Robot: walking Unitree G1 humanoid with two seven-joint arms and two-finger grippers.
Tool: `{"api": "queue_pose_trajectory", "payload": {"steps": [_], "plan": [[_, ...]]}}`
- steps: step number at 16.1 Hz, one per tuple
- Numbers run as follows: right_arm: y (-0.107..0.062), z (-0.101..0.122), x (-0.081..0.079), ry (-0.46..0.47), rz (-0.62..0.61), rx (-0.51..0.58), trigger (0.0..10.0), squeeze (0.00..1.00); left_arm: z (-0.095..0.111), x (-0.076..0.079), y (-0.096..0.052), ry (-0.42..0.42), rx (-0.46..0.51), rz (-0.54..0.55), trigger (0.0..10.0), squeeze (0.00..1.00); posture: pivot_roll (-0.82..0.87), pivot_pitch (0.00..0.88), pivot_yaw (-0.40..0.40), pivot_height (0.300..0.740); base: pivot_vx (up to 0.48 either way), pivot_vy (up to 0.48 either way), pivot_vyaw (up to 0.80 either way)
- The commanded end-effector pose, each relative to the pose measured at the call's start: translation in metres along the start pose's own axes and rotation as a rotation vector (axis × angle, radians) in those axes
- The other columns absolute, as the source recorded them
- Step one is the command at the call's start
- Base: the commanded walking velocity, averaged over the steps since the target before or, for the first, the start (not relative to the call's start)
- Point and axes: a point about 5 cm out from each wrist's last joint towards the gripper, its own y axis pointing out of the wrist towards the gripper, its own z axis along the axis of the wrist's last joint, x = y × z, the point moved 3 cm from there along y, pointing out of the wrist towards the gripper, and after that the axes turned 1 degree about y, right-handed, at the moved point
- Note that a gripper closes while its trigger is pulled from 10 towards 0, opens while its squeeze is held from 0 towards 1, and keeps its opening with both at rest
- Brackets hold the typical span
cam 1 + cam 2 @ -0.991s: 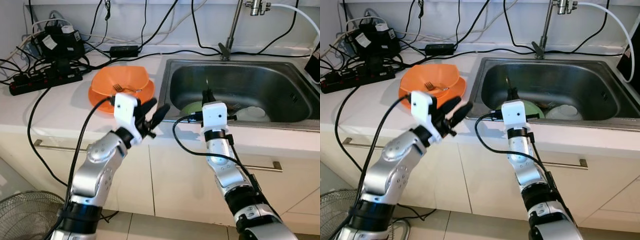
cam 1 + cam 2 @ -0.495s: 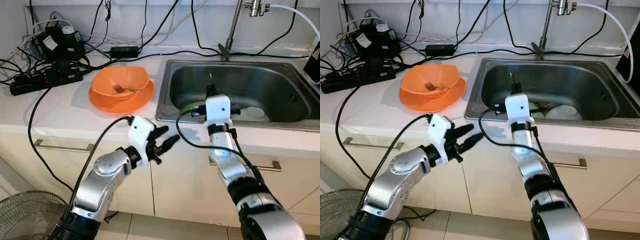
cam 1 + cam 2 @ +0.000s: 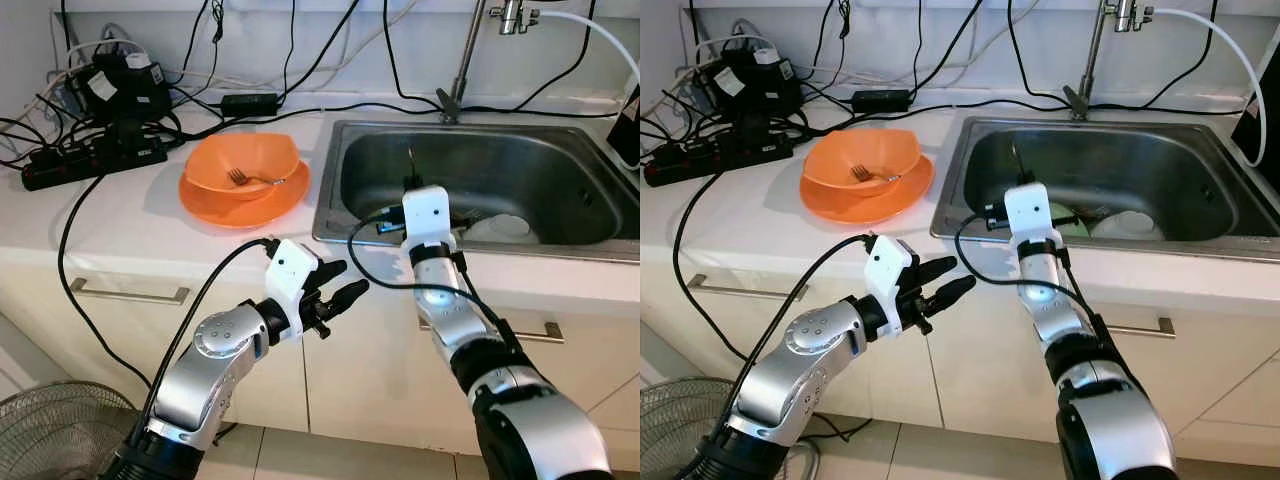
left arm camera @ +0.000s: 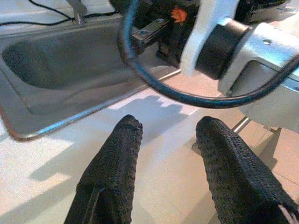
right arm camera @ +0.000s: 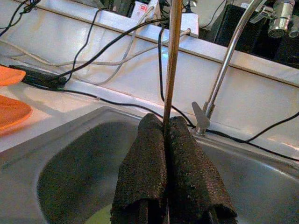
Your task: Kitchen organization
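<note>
My right gripper [image 5: 167,125] is shut on a thin brown stick [image 5: 174,56], a chopstick or a utensil handle, which points straight up. It hangs over the front left part of the steel sink [image 3: 560,170], with the stick's tip [image 3: 411,163] showing above the white wrist housing. A white bowl [image 3: 505,228] and a green dish [image 3: 1072,224] lie in the sink behind that wrist. An orange bowl [image 3: 243,160] with a fork in it stands on an orange plate on the counter to the left. My left gripper [image 3: 338,282] is open and holds nothing, just above the counter near its front edge.
A power strip [image 3: 90,160], adapters and many black cables crowd the back left of the counter. The faucet [image 3: 462,60] rises behind the sink. A cable [image 3: 370,270] loops from my right wrist close to the left fingers. A fan [image 3: 50,430] stands on the floor at the lower left.
My left gripper has dropped from near the orange bowl to just above the counter near its front edge, still open. The right gripper stays over the sink with the stick.
</note>
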Motion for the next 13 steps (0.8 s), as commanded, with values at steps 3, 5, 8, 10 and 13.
{"api": "queue_pose_trajectory", "payload": {"steps": [3, 5, 8, 10, 13], "plan": [[0.009, 0.004, 0.001, 0.005, 0.002, -0.02, 10.0, 0.0, 0.003, -0.003, -0.002, 0.033, -0.008, 0.013, 10.0, 0.0, 0.14, 0.011, 0.049, 0.74, 0.0, 0.0, 0.0], [0.011, 0.004, 0.002, 0.002, 0.008, -0.034, 10.0, 0.0, 0.004, -0.009, -0.005, 0.04, -0.01, 0.043, 10.0, 0.0, 0.15, 0.017, 0.047, 0.74, 0.0, 0.0, 0.0], [0.013, -0.003, 0.002, 0.001, 0.03, -0.09, 10.0, 0.0, 0.004, -0.012, -0.008, 0.046, -0.013, 0.059, 10.0, 0.0, 0.16, 0.02, 0.046, 0.74, 0.0, 0.0, 0.0], [0.015, -0.005, 0.006, 0.007, 0.029, -0.12, 10.0, 0.0, 0.004, -0.014, -0.009, 0.05, -0.018, 0.069, 10.0, 0.0, 0.16, 0.021, 0.045, 0.74, 0.0, 0.0, 0.0], [0.019, -0.004, 0.011, -0.011, 0.054, -0.127, 10.0, 0.0, 0.003, -0.017, -0.013, 0.056, -0.026, 0.082, 10.0, 0.0, 0.16, 0.025, 0.045, 0.74, 0.0, 0.0, 0.0]]}}
